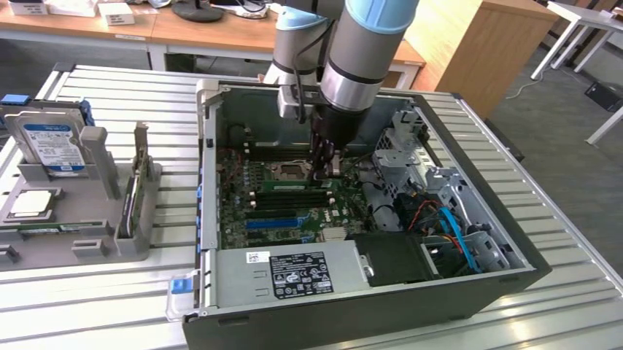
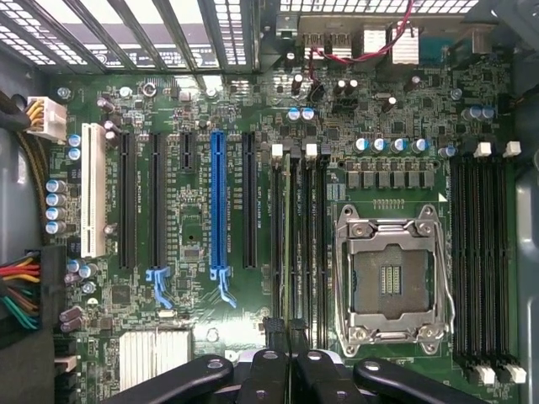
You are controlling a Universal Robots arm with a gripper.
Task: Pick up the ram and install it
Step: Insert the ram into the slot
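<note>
The ram (image 1: 290,185) is a thin green stick standing on edge along a memory slot beside the CPU socket (image 1: 289,171), inside the open computer case (image 1: 322,321). My gripper (image 1: 324,173) reaches down into the case and is shut on the ram's end at the exterior view's right. In the wrist view the ram (image 2: 287,244) appears edge-on as a narrow dark line among the black memory slots. It runs away from my gripper (image 2: 286,330), whose black fingertips (image 2: 271,326) close on either side of it. The ram's chips and label are hidden.
A grey parts rack (image 1: 107,244) at the exterior view's left holds a blue-labelled hard drive (image 1: 54,142), an upright card with a metal bracket (image 1: 141,157) and a processor chip (image 1: 29,204). Inside the case, the power supply (image 1: 292,273) and drive cage with cables (image 1: 443,226) crowd the motherboard.
</note>
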